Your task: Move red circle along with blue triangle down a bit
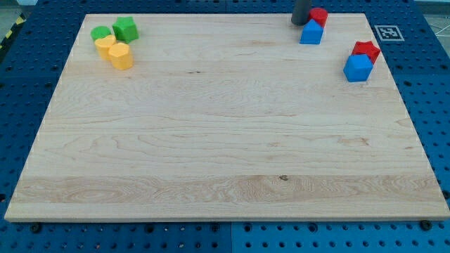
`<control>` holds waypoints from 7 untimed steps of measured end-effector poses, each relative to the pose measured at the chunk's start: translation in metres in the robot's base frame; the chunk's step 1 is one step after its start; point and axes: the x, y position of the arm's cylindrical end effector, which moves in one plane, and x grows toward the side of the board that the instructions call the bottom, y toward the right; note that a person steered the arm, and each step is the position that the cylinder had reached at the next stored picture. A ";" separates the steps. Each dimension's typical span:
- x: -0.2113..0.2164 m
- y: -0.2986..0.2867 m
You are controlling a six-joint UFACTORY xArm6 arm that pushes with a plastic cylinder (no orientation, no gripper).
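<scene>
We see a pale wooden board (pixel 225 140) on a blue perforated table (pixel 429 84). Near its top-left corner, two green blocks (pixel 125 29) (pixel 101 33) touch two yellow blocks (pixel 121 55) (pixel 105 46). At the view's right, a red star-shaped block (pixel 366 50) touches a blue cube (pixel 357 68).

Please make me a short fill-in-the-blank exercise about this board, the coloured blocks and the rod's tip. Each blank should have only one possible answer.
1. My tip stands at the view's top, just to the view's ____ of the red circle.
2. The blue triangle touches the red circle on its ____ side in the view.
3. The two green blocks and two ____ blocks cluster at the view's top left.
4. The red star sits against a ____ cube.

Missing words: left; bottom; yellow; blue
</scene>
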 end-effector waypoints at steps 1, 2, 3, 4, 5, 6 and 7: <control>-0.012 -0.001; -0.012 0.029; -0.012 0.053; -0.012 0.053; 0.011 0.052; 0.057 0.048; 0.062 0.048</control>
